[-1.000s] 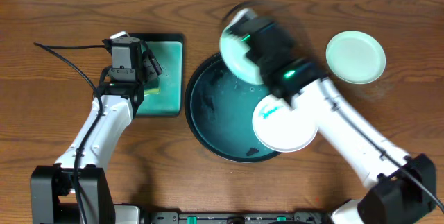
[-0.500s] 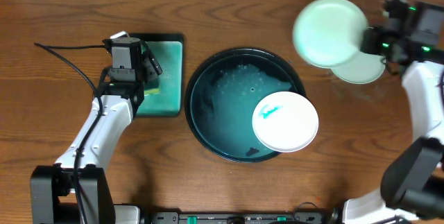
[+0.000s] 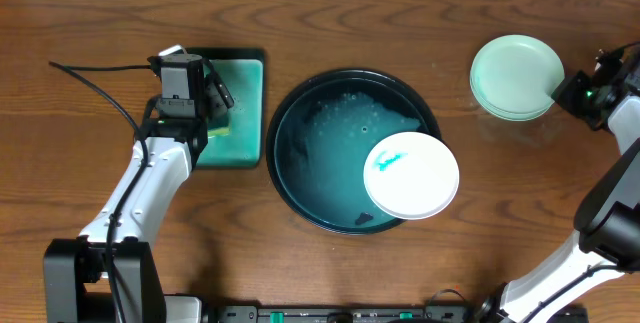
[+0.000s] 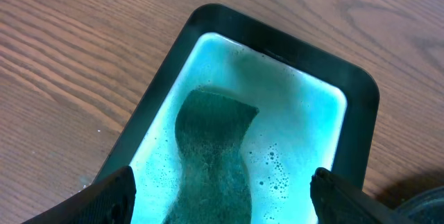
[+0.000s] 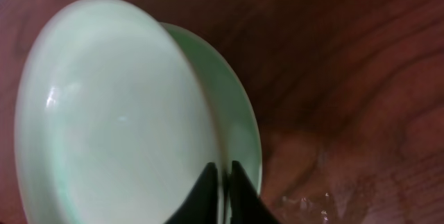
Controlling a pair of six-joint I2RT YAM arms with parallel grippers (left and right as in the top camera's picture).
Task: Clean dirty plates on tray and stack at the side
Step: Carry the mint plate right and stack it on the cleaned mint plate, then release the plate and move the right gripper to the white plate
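Observation:
The large round dark tray (image 3: 300,133) sits mid-table and holds a white plate (image 3: 412,175) with a teal smear at its lower right. Two mint-green plates lie at the right, the upper one (image 3: 515,73) resting on the lower one (image 3: 520,113). My right gripper (image 3: 572,91) is shut on the rim of the upper mint plate (image 5: 118,120), its fingertips (image 5: 223,175) pinching the edge over the lower plate (image 5: 239,113). My left gripper (image 4: 222,200) is open over a dark sponge (image 4: 208,154) in the rectangular teal dish (image 3: 245,113).
The rectangular teal dish (image 4: 347,85) holds soapy water with bubbles around the sponge. A black cable (image 3: 100,88) runs across the table at the left. Water drops lie on the wood by the stacked plates (image 5: 305,200).
My right arm carried the mint plate from above the tray out to the right and set it onto the other mint plate. The left arm has not moved.

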